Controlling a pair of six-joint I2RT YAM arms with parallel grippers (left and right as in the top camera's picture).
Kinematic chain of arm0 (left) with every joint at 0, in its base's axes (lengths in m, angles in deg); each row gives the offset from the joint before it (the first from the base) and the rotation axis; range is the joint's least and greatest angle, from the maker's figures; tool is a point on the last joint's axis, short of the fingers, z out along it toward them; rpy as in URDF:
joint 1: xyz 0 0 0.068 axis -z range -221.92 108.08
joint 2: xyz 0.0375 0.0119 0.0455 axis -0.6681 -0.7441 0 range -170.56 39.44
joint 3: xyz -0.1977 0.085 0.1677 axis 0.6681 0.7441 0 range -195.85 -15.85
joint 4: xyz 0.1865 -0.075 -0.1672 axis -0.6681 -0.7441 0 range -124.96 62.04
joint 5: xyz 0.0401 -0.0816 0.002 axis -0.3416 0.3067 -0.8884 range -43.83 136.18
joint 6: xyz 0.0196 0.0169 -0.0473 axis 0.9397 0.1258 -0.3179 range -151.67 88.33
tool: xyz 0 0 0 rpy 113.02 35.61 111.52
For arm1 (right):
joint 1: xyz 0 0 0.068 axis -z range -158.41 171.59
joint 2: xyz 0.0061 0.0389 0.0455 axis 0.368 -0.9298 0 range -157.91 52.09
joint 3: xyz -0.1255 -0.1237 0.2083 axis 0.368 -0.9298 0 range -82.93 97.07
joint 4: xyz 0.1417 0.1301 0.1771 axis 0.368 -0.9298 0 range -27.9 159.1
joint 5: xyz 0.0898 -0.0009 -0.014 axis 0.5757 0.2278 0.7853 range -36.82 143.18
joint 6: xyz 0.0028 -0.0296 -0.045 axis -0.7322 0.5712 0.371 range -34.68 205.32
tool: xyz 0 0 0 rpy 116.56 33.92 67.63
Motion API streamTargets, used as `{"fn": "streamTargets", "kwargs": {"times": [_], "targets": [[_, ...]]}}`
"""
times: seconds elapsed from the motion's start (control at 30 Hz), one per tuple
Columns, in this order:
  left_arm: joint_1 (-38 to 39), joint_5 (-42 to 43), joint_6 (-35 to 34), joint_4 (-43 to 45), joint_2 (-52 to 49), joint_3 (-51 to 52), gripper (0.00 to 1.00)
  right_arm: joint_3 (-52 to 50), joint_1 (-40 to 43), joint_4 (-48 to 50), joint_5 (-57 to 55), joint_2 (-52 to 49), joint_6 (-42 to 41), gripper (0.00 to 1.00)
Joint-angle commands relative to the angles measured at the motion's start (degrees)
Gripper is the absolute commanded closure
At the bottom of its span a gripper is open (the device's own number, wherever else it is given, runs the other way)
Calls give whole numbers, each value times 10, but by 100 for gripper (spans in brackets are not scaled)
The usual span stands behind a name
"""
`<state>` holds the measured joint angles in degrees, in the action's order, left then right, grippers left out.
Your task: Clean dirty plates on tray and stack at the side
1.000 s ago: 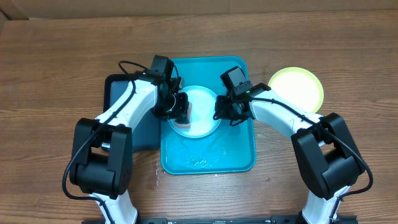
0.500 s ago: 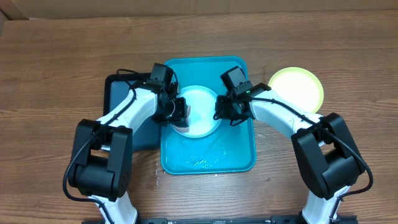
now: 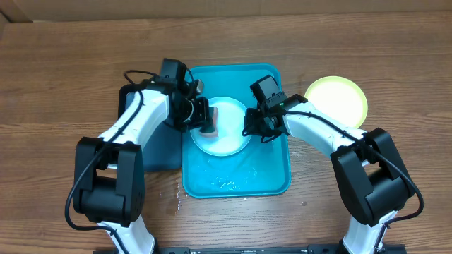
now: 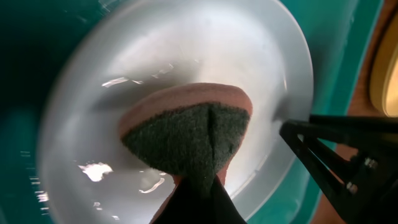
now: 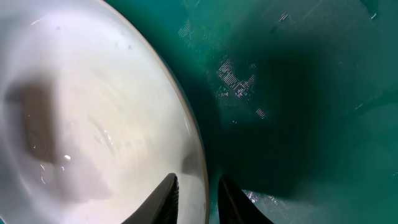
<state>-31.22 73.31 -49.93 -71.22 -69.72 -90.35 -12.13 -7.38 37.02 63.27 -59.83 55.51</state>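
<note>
A white plate (image 3: 227,132) lies in the turquoise tray (image 3: 272,176). My left gripper (image 3: 206,120) is shut on a pink sponge with a dark green scouring face (image 3: 211,117), pressed onto the plate's left part. In the left wrist view the sponge (image 4: 193,134) rests on the wet plate (image 4: 155,56). My right gripper (image 3: 248,129) is part open at the plate's right rim. In the right wrist view its fingers (image 5: 198,185) straddle the rim of the plate (image 5: 81,106). A yellow-green plate (image 3: 336,99) sits on the table at the right.
A dark navy tray (image 3: 152,152) lies under my left arm, left of the turquoise tray. Water droplets sit on the turquoise tray's near floor (image 3: 226,182). Bare wood table surrounds both trays.
My left gripper has slid the sponge from the plate's near-left part toward its far-left part. The right gripper and plate have stayed put.
</note>
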Motion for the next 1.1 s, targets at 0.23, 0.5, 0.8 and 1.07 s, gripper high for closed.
{"fn": "streamTargets", "kwargs": {"times": [0.23,0.5,0.8,1.07], "targets": [[13,-82,13,20,2,53,91,-3,-3,5,0,4,0,76],[15,-48,4,68,-19,87,91,-3,-3,5,0,4,0,77],[14,153,15,121,-36,83,96,-3,-3,5,0,4,0,85],[-27,183,53,65,24,24,96,-3,-3,5,0,4,0,92]]}}
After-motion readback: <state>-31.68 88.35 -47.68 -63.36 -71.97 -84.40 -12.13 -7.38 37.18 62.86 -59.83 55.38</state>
